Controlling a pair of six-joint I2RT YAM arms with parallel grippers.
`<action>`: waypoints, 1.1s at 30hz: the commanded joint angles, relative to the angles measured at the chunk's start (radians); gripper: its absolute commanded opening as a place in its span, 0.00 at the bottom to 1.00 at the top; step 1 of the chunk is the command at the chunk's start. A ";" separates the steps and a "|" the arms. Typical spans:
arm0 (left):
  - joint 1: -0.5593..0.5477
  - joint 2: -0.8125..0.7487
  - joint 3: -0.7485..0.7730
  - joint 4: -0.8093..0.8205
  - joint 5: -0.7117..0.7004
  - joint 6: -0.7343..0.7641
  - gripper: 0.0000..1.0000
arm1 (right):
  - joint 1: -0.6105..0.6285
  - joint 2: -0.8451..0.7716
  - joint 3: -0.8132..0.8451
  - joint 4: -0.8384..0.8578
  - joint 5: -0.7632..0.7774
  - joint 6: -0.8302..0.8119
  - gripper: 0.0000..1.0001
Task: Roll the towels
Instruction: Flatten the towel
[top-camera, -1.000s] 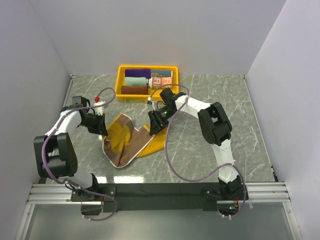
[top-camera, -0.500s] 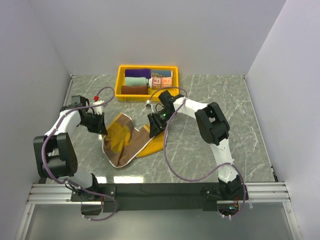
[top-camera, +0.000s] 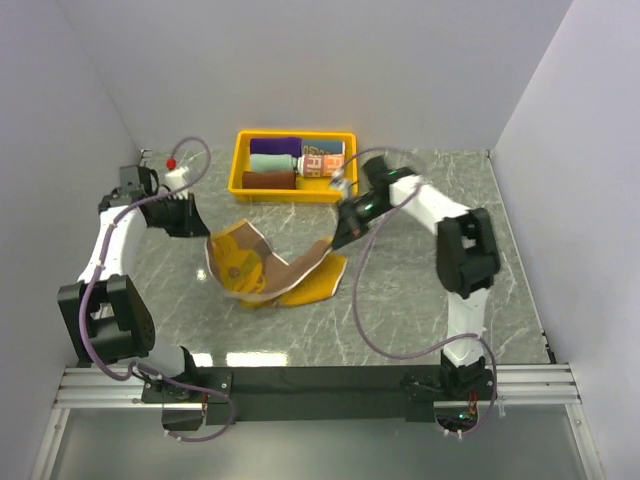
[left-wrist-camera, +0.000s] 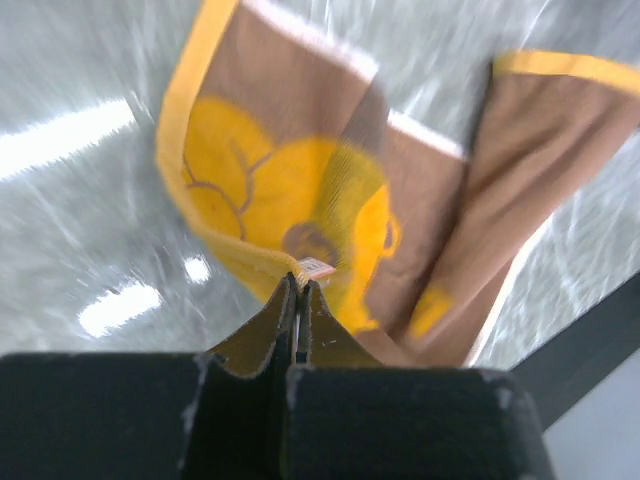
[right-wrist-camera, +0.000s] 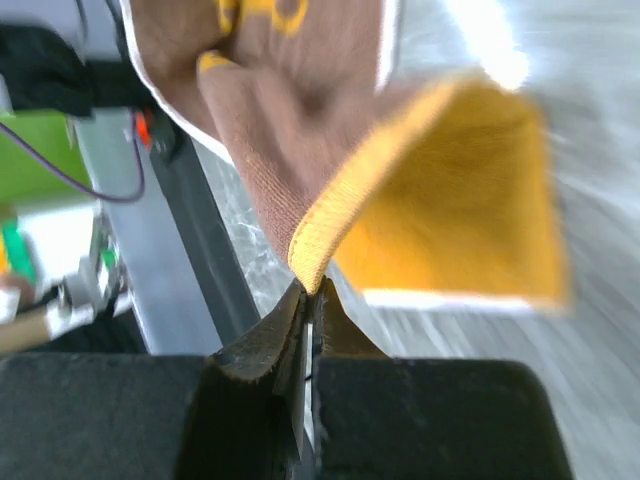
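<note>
A brown towel (top-camera: 262, 268) with a yellow bear and yellow border hangs between both grippers, its lower yellow part resting on the table. My left gripper (top-camera: 203, 233) is shut on the towel's left yellow edge (left-wrist-camera: 262, 268), its tips (left-wrist-camera: 300, 284) pinched together. My right gripper (top-camera: 341, 236) is shut on the right yellow edge (right-wrist-camera: 325, 235), its tips (right-wrist-camera: 310, 290) closed on the cloth. The towel sags in the middle. Rolled towels lie in the tray: purple (top-camera: 275, 146), mint (top-camera: 275, 161), maroon (top-camera: 268, 179) and a patterned one (top-camera: 322, 158).
The yellow tray (top-camera: 239, 165) stands at the back of the marble table (top-camera: 420, 300), just behind the right gripper. White walls close in the left, back and right sides. A black rail (top-camera: 320, 380) runs along the near edge.
The right gripper has shut on the towel's edge and pulled it right and back. The left arm has swung back and left, so the towel is lifted and stretched wider.
</note>
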 joint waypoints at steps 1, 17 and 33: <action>0.031 -0.071 0.114 0.012 0.093 -0.066 0.00 | -0.157 -0.143 0.071 -0.140 -0.038 -0.095 0.00; 0.128 -0.077 0.366 -0.199 0.220 0.106 0.00 | -0.429 -0.529 -0.020 -0.344 0.040 -0.276 0.00; 0.143 -0.266 -0.220 -0.428 -0.062 0.712 0.65 | -0.414 -0.481 -0.391 -0.396 0.422 -0.441 0.94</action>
